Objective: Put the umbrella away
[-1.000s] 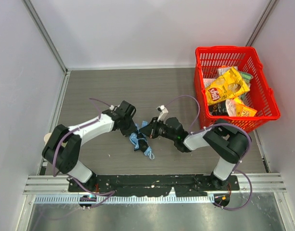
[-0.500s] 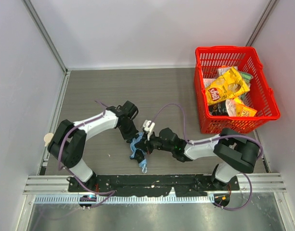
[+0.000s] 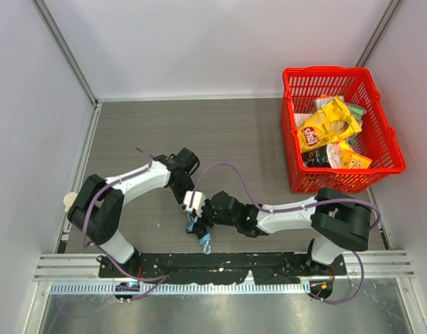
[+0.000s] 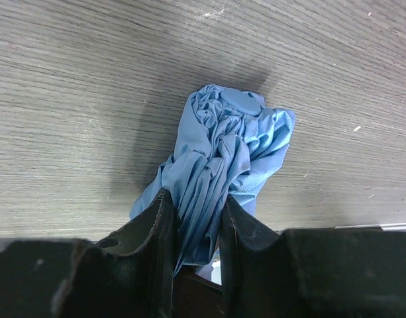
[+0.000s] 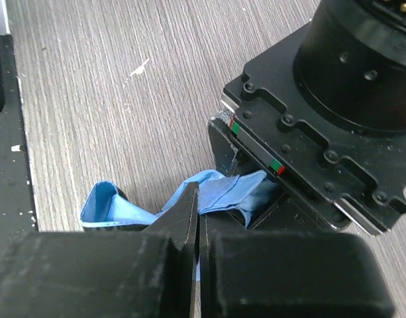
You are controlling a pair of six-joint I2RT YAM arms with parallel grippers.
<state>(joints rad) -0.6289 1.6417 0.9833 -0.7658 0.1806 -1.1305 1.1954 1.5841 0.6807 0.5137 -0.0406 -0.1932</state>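
Grey wood-grain desk, white walls. Red basket of snack bags sits far right, well apart from the work. Both arms converge low centre, near their bases. The umbrella is sky-blue, collapsed, a crumpled bundle lying on the desk between them. Left tool pinches its bunched fabric. Right tool is pressed together, seemingly nipping a thin fold. Step looks like gathering the canopy. Next move calls for tightening the folds and securing the bundle; loose fabric may slip.
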